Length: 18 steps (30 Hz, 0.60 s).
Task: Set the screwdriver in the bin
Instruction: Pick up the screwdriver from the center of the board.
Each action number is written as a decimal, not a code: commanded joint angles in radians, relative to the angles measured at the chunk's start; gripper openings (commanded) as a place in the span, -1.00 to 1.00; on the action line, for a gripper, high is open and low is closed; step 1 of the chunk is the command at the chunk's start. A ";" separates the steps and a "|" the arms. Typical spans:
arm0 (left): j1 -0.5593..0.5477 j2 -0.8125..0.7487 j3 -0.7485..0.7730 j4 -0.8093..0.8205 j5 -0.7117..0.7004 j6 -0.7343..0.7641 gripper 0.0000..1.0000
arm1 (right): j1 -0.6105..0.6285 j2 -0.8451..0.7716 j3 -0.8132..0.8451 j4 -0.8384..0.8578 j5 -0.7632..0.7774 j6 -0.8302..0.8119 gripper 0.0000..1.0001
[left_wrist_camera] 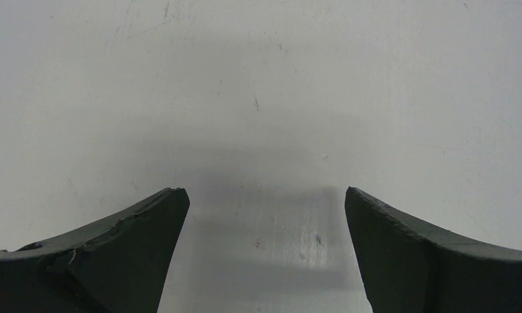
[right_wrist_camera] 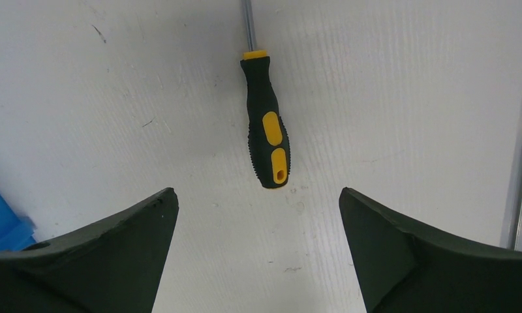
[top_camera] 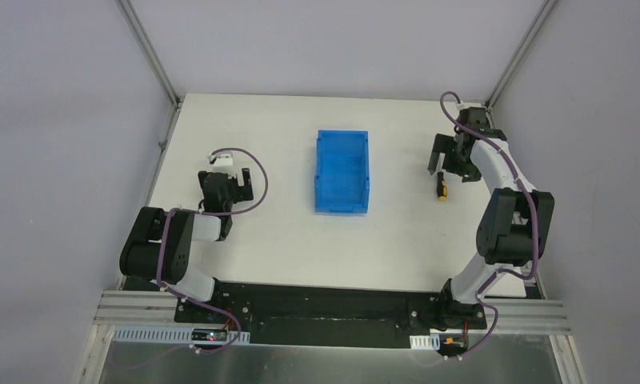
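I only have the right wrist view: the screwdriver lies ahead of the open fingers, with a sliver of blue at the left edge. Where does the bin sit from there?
Observer: From overhead, the bin stands in the middle of the table, to the left of the right gripper.
Operator: Anything in it?
Observer: Its floor looks bare. The screwdriver lies on the table to the right of the bin, apart from it.
Operator: And the left arm?
Observer: The left gripper is open over bare table, left of the bin, holding nothing.
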<state>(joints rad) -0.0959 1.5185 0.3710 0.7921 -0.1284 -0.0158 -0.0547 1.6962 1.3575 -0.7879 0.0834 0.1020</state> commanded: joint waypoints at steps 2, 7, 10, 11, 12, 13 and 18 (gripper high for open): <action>0.012 -0.013 0.003 0.029 0.009 -0.006 0.99 | 0.001 0.038 0.013 0.054 0.015 -0.040 0.97; 0.012 -0.014 0.003 0.029 0.009 -0.006 0.98 | 0.001 0.086 0.001 0.089 0.020 -0.063 0.97; 0.012 -0.013 0.003 0.029 0.009 -0.006 0.98 | 0.002 0.119 -0.005 0.105 0.013 -0.066 0.97; 0.012 -0.013 0.003 0.029 0.010 -0.006 0.98 | 0.001 0.131 -0.006 0.110 0.008 -0.067 0.97; 0.012 -0.013 0.003 0.029 0.010 -0.006 0.98 | 0.002 0.140 -0.006 0.116 0.006 -0.067 0.97; 0.012 -0.013 0.003 0.029 0.010 -0.006 0.98 | 0.001 0.151 -0.006 0.121 0.005 -0.067 0.97; 0.012 -0.012 0.002 0.029 0.010 -0.006 0.98 | 0.001 0.193 -0.014 0.145 0.001 -0.068 0.96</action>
<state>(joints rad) -0.0963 1.5185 0.3710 0.7921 -0.1280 -0.0158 -0.0547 1.8690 1.3453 -0.6910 0.0895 0.0494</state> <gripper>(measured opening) 0.992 0.984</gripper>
